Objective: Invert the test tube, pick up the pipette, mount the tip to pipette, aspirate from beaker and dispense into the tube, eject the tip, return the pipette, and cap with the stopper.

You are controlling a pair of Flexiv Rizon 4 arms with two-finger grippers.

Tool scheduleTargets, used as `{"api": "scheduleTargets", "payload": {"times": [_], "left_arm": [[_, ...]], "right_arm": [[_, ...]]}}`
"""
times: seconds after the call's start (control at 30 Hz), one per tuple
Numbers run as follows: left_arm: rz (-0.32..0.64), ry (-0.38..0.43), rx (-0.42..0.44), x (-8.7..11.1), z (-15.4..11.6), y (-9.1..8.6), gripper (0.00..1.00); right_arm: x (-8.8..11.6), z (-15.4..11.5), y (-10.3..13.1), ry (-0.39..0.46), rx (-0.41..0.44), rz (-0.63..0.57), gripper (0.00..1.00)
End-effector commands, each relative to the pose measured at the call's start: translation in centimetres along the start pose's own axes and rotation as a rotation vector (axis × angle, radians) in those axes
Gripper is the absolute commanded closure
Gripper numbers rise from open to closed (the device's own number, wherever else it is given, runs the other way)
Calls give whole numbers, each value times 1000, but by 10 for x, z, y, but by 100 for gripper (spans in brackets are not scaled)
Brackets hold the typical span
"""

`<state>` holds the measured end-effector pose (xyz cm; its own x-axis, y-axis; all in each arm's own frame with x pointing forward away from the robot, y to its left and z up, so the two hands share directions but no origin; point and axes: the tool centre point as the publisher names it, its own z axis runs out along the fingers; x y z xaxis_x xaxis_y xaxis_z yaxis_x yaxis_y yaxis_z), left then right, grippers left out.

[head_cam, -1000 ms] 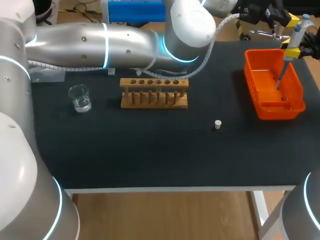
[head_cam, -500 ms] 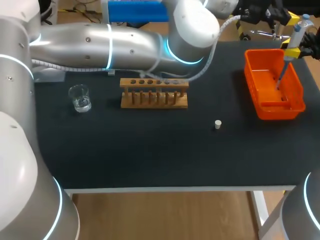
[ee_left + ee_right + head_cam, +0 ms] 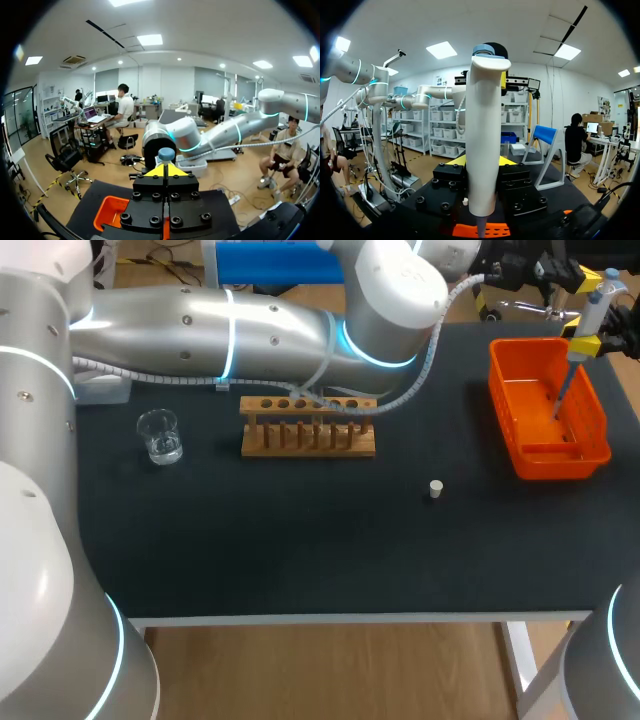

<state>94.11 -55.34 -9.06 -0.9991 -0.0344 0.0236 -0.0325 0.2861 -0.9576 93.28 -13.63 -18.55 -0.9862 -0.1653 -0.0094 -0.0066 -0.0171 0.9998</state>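
R gripper (image 3: 584, 342) pinching pipette (image 3: 596, 302) tip-down over orange bin (image 3: 548, 462), L gripper (image 3: 166, 171) fingers pressed together just behind pipette's blue top (L wrist view), rack (image 3: 308, 427), beaker (image 3: 160, 436), stopper (image 3: 435, 488) apart on table (image 3: 300, 540)

The pipette (image 3: 484, 125) hides only the middle of the right hand (image 3: 485, 161). From above, the holes in the wooden rack (image 3: 308, 440) are too small to see into.

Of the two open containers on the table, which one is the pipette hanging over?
The orange plastic basket on the right; the clear glass beaker stands far off, left of the wooden tube rack.
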Motion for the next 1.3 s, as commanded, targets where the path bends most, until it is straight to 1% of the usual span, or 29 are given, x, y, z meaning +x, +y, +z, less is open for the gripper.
{"api": "scheduleTargets", "payload": {"times": [0.03,0.63,1.3], "left_arm": [[0,1,9,-3,4,3,100],[-26,-3,0,1,7,18,100],[-34,-5,-9,1,9,24,100]], "right_arm": [[-2,-3,0,8,0,0,100],[-2,-3,0,8,0,0,100],[-2,-3,0,8,0,0,100]]}}
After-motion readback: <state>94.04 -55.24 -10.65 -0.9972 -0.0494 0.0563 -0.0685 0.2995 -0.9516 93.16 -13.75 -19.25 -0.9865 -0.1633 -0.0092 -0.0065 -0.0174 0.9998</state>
